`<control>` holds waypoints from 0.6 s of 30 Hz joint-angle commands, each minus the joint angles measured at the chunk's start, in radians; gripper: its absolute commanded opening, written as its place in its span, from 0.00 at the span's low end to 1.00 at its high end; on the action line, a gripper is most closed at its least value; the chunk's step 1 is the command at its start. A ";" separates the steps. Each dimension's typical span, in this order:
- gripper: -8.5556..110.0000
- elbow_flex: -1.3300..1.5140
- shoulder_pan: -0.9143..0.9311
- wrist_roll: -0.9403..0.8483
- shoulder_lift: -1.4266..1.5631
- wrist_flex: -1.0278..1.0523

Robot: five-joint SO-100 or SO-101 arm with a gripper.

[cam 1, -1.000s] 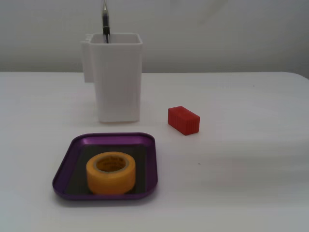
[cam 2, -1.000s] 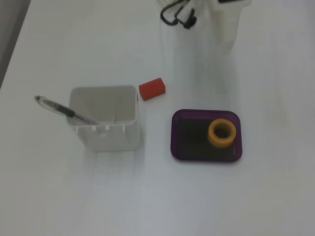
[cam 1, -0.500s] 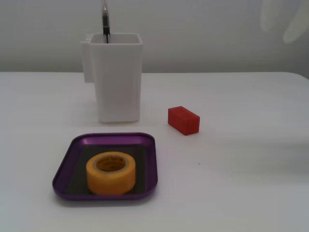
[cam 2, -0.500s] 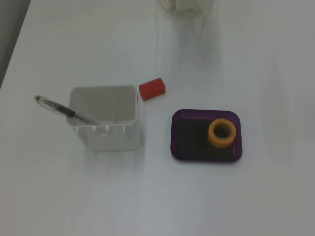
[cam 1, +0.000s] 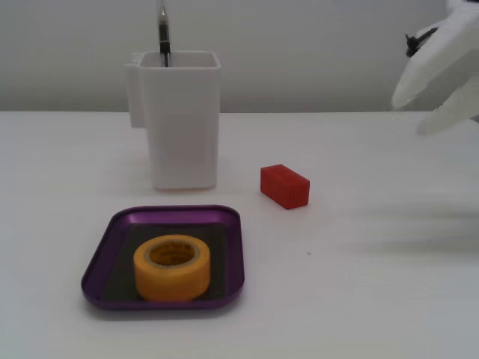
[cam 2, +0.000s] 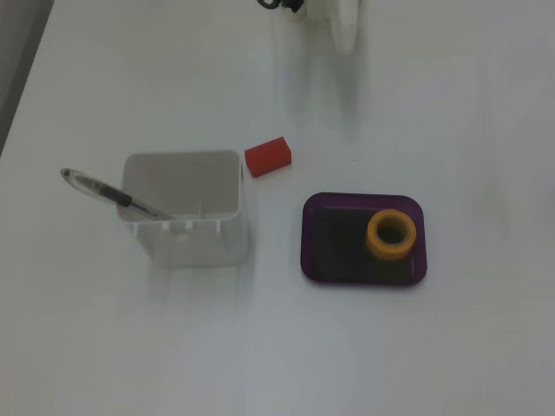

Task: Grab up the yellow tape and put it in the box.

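The yellow tape (cam 1: 172, 282) lies flat inside the purple box (cam 1: 101, 262), hollow core up, near the box's front in this fixed view. In the other fixed view the tape (cam 2: 375, 236) sits at the right end of the box (cam 2: 310, 236), on its dark bottom. My white gripper (cam 1: 409, 116) is raised at the far right, well away from the box, with its two fingers apart and nothing between them. It is slightly blurred. In the other fixed view the gripper (cam 2: 344, 39) shows at the top edge.
A small red block (cam 1: 284, 185) lies on the white table between the box and the gripper; it also shows in the other fixed view (cam 2: 268, 157). A tall white container (cam 1: 183, 127) (cam 2: 186, 234) holding a pen (cam 1: 163, 34) (cam 2: 104, 191) stands behind the box.
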 commanded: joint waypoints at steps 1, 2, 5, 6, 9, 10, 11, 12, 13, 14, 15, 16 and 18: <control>0.16 0.114 0.057 -0.003 0.147 -0.054; 0.16 0.143 0.064 -0.003 0.176 -0.048; 0.16 0.216 0.078 0.009 0.193 -0.057; 0.16 0.233 0.077 0.012 0.189 -0.057; 0.15 0.304 0.071 0.014 0.178 -0.058; 0.15 0.325 0.071 0.014 0.178 -0.058; 0.15 0.342 0.071 0.014 0.178 -0.061; 0.15 0.356 0.071 0.014 0.178 -0.069; 0.15 0.365 0.071 0.012 0.178 -0.071; 0.14 0.370 0.071 0.012 0.178 -0.071; 0.12 0.370 0.072 0.014 0.178 -0.069; 0.09 0.370 0.072 0.014 0.178 -0.067; 0.06 0.370 0.072 0.014 0.178 -0.066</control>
